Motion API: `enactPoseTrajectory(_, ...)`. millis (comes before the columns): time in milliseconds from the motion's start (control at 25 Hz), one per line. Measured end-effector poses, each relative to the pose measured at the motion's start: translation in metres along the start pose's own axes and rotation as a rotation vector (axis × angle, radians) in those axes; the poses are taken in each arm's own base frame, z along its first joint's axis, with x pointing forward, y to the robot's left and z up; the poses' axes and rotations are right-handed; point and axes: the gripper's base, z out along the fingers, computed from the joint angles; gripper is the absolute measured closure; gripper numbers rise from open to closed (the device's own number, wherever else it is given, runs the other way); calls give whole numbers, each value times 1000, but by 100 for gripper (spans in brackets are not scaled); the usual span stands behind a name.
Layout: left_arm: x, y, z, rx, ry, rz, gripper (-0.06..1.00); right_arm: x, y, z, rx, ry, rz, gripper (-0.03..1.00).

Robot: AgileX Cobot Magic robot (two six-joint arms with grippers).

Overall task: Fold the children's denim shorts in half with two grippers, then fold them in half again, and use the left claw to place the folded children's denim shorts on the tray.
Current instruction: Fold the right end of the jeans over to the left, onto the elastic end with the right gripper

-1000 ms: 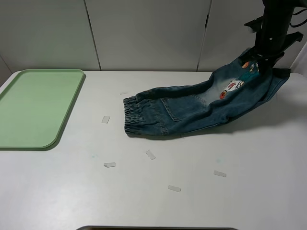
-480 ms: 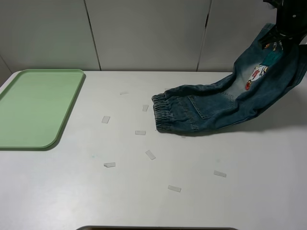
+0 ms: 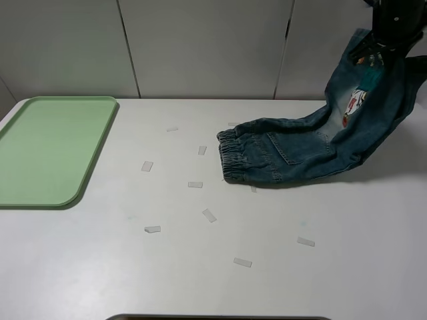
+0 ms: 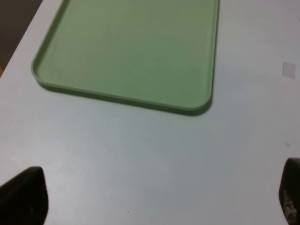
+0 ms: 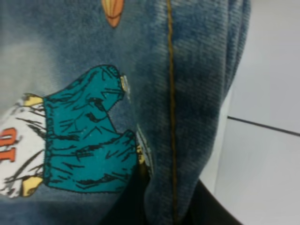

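One leg end of the children's denim shorts hangs clamped in the right pincer, hoisted higher and dragged rightward over the last second. The waistband trails on the desk. The left pincer gapes wide near the tray, and the shorts are already folded in half lengthwise.

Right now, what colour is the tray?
Light green; the tray shows best in the left wrist view.
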Motion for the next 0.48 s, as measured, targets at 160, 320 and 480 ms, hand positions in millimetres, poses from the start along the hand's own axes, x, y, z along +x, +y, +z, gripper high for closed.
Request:
enactPoseTrajectory(160, 0, 0, 0, 0, 0, 0, -4, -7, 23, -12, -39, -29, -28, 91)
enactPoseTrajectory(320, 0, 0, 0, 0, 0, 0, -4, -11, 41, -19, -90, -46, -29, 91)
enactPoseTrajectory(480, 0, 0, 0, 0, 0, 0, -4, -9, 72, -22, -136, -30, -68, 91)
